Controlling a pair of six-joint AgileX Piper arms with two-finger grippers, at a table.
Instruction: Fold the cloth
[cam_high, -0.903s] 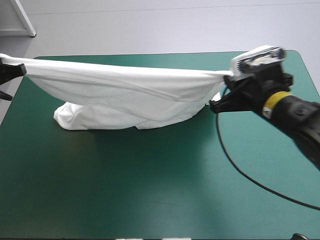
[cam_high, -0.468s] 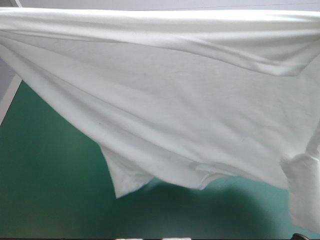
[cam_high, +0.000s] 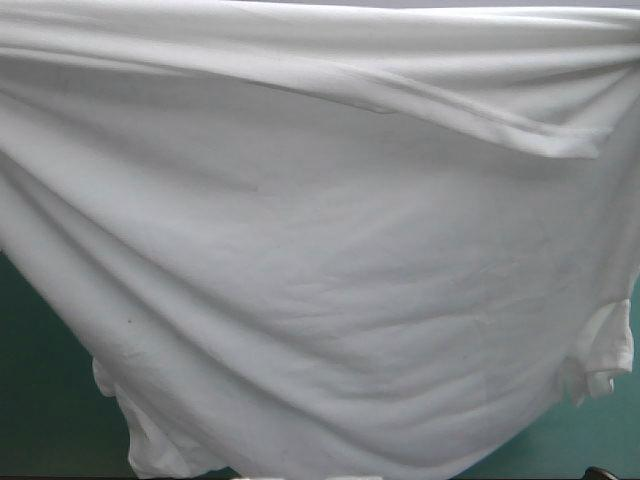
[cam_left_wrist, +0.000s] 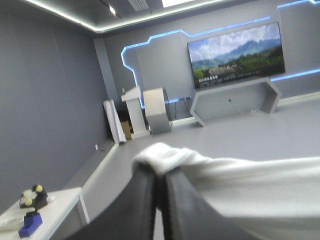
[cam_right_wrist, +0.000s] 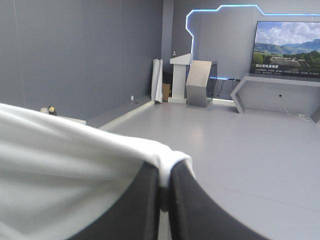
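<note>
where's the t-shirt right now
The T-shirt hangs lifted above the teal-green cover, filling the high view, pinched at one end by the left claw and at the other by the right claw.

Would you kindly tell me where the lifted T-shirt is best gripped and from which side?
Probably at the two ends of its taut upper edge, each from its own side: the left gripper and right gripper are shut on bunched corners there, while the T-shirt below hangs as a loose sheet.
</note>
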